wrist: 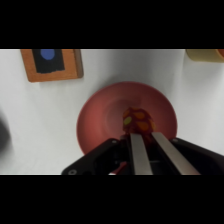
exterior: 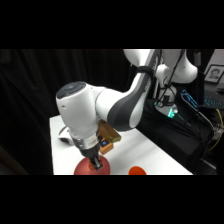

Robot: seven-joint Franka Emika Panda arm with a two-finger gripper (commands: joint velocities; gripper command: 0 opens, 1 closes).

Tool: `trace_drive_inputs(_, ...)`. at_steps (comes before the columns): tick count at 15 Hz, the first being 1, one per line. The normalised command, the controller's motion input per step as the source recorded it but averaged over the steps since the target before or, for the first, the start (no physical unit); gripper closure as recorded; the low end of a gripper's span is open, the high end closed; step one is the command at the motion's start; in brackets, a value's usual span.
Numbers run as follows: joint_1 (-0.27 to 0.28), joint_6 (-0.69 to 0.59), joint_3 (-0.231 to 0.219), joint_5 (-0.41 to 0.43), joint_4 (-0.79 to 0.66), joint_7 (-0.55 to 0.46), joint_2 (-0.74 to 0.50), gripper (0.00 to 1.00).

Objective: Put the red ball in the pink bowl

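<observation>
In the wrist view the jaws are narrow, their 2 silver fingers closed around the red ball, which hangs over the middle of the pink bowl. The bowl sits on the white tabletop, with a wooden block with a blue dot beyond its rim. In the side view an orange-red disc lies beside the bowl.

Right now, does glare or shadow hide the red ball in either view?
Wrist view: no glare on the red ball, still readable at the gripper tips over the pink bowl. Side view: no glare; the gripper hides the ball.
</observation>
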Motion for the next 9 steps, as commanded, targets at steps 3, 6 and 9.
trace_drive_inputs(3,0.019,0.04,-0.018,0.149,0.31,0.03,0.26,0.98)
trace_drive_inputs(6,0.014,0.03,-0.038,0.118,0.29,0.03,0.23,0.98)
trace_drive_inputs(9,0.002,0.0,-0.05,0.099,0.29,0.03,0.21,0.58)
